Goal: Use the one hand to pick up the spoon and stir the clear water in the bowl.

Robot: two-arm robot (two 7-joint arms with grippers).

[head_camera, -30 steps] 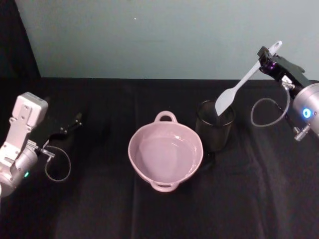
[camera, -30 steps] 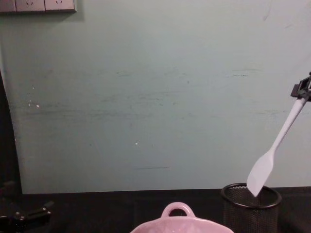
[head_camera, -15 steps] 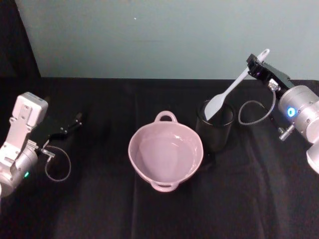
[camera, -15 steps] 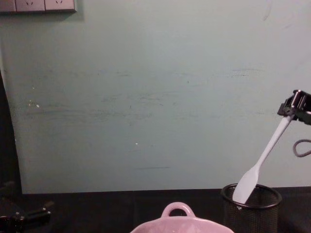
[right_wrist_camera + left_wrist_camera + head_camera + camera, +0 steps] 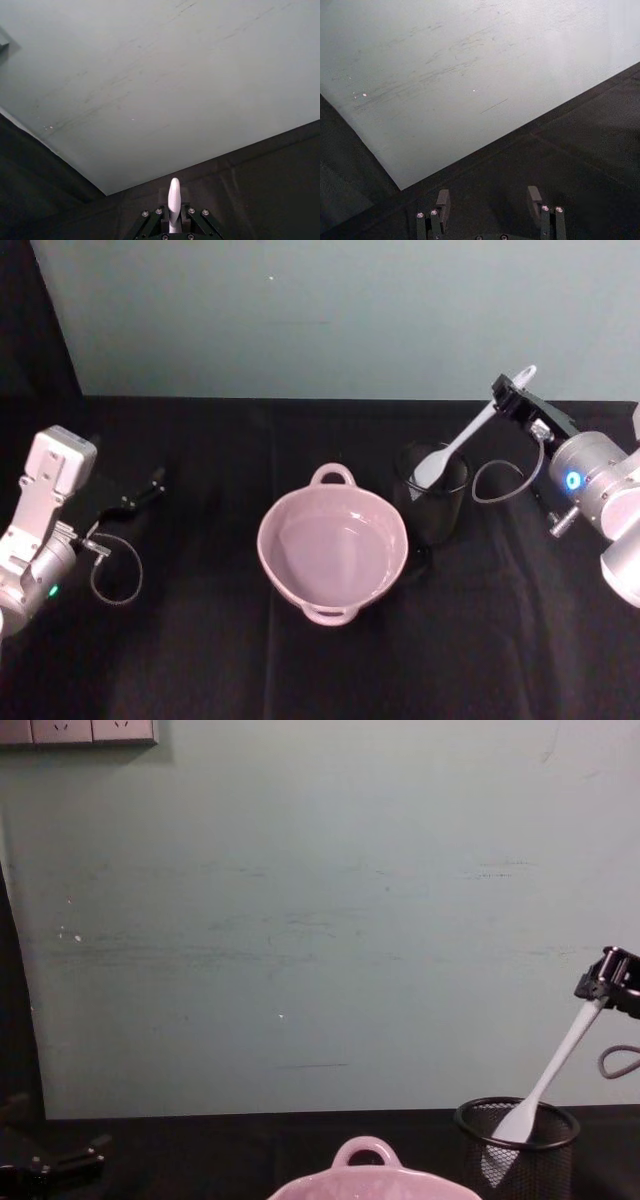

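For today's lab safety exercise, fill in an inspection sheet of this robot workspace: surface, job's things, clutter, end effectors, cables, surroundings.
Surface: black cloth covers the table.
Job's things: pink bowl at centre, clear water inside; white spoon tilted, its head down inside the black mesh cup, which stands to the robot's right of the bowl.
Clutter: nothing seen.
End effectors: right end effector shut on the spoon's handle near its end, above and to the right of the cup; left end effector parked low at the left, fingers apart, holding nothing.
Cables: a grey loop by the right arm, another by the left.
Surroundings: pale green wall, wall sockets top left.
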